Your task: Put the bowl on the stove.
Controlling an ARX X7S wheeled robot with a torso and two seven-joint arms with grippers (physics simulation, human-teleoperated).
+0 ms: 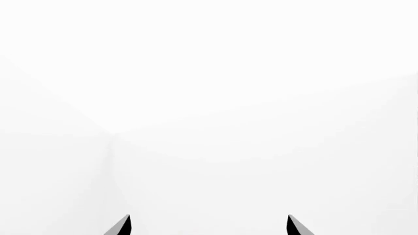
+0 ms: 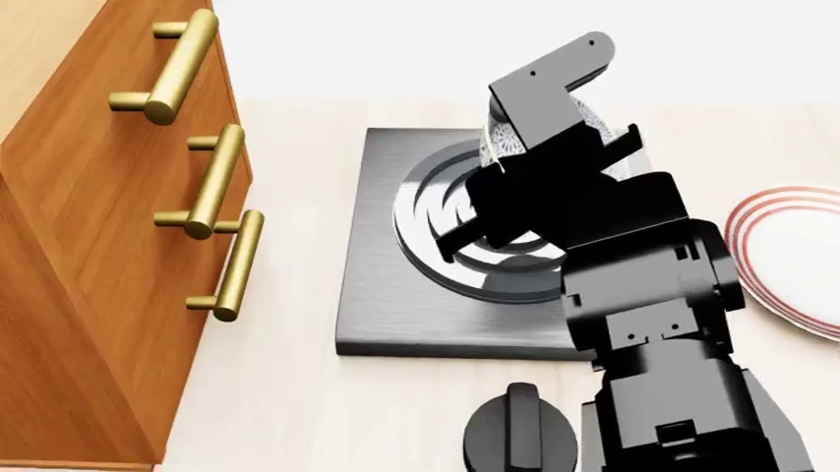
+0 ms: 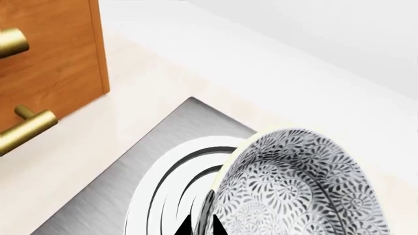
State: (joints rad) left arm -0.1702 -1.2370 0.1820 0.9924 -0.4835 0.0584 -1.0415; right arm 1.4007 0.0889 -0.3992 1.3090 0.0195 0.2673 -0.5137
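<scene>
Speckled grey-blue on white, the bowl fills the lower right of my right wrist view, tilted, and I see nothing inside it. My right claw is pinched narrow on its rim, one dark fingertip outside and one inside the wall. Below the bowl lies the stove, a dark-grey slab with raised rings, in the middle of my head view; whether the bowl touches the rings I cannot tell, since my right arm covers most of it there. A red-ringed plate sits at the right edge, bare. A black knob lies near the bottom edge. A wooden cabinet with brass handles fills the left. My left claw stands wide, holding nothing, before blank white.
</scene>
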